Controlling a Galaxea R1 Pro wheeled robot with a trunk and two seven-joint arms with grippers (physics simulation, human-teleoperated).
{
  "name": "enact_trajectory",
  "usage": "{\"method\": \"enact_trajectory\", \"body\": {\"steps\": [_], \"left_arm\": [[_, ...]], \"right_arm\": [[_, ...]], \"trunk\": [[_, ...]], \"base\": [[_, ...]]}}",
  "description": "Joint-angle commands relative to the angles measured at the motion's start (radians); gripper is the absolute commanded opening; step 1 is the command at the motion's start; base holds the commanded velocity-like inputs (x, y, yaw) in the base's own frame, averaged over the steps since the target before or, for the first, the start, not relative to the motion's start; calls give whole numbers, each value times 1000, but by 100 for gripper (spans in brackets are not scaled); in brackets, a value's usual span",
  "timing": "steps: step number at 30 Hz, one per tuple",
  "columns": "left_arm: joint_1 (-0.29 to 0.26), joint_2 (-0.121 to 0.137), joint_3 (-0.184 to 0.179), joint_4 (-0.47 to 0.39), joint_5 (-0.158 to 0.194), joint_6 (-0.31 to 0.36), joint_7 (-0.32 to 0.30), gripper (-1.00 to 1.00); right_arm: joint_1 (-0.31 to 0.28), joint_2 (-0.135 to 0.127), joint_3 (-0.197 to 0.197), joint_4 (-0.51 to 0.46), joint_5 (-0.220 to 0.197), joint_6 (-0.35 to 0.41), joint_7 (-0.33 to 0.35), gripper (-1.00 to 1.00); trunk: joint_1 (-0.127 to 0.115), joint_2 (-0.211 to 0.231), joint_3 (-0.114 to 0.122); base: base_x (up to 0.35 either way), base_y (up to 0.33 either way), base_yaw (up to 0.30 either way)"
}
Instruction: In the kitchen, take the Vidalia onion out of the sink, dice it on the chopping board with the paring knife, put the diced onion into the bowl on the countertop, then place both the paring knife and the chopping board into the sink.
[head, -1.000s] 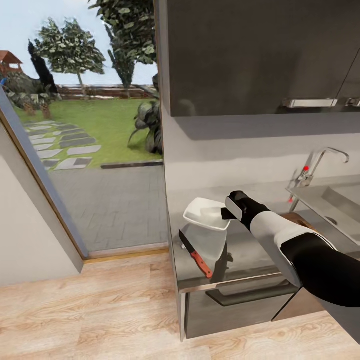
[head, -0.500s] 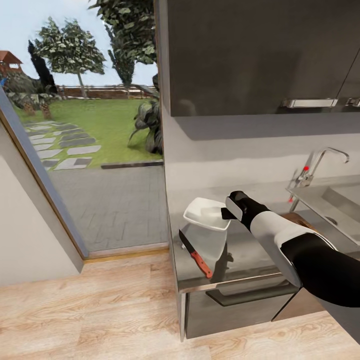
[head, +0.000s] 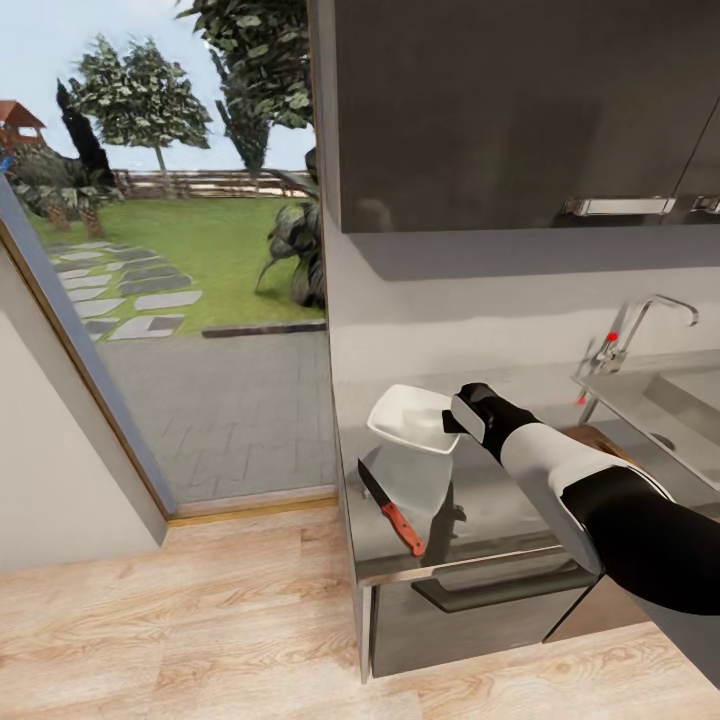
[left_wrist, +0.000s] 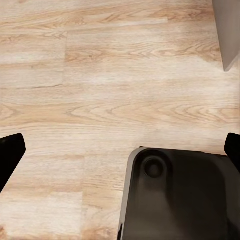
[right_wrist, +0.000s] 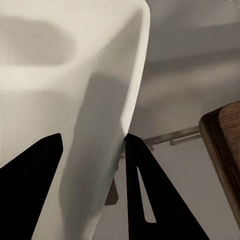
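Observation:
My right gripper (head: 452, 422) is shut on the right-hand rim of the white bowl (head: 408, 420), holding it tilted a little above the grey countertop (head: 500, 505). In the right wrist view the bowl (right_wrist: 65, 100) has its rim pinched between the black fingers (right_wrist: 145, 195). The paring knife (head: 392, 510), with a red-orange handle, lies on the countertop near its front left corner, below the bowl. A corner of the brown chopping board (head: 592, 436) pokes out behind my right forearm; the chopping board (right_wrist: 227, 145) also appears past the bowl. The Vidalia onion is out of view. My left gripper (left_wrist: 120, 150) hangs open over the wood floor.
The steel sink (head: 680, 400) and its faucet (head: 640, 325) are at the right. Dark upper cabinets (head: 500, 110) hang overhead. The counter ends at the left beside a glass wall to the garden. A drawer handle (head: 500, 590) sits under the counter edge.
The bowl in my right gripper has risen slightly off the countertop and shifted a touch away from me. The knife and camera have not moved.

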Motion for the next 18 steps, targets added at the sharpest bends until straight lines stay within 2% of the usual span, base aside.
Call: {"method": "enact_trajectory", "body": {"steps": [1, 18], "left_arm": [[0, 1, -9, -2, 7, -1, 6, 100], [0, 1, -9, -2, 7, -1, 6, 100]], "right_arm": [[-1, 0, 7, -2, -10, 3, -7, -100], [15, 1, 7, -1, -10, 2, -8, -100]], "trunk": [[0, -2, -1], [0, -2, -5]], "base": [[0, 0, 0], [0, 0, 0]]}}
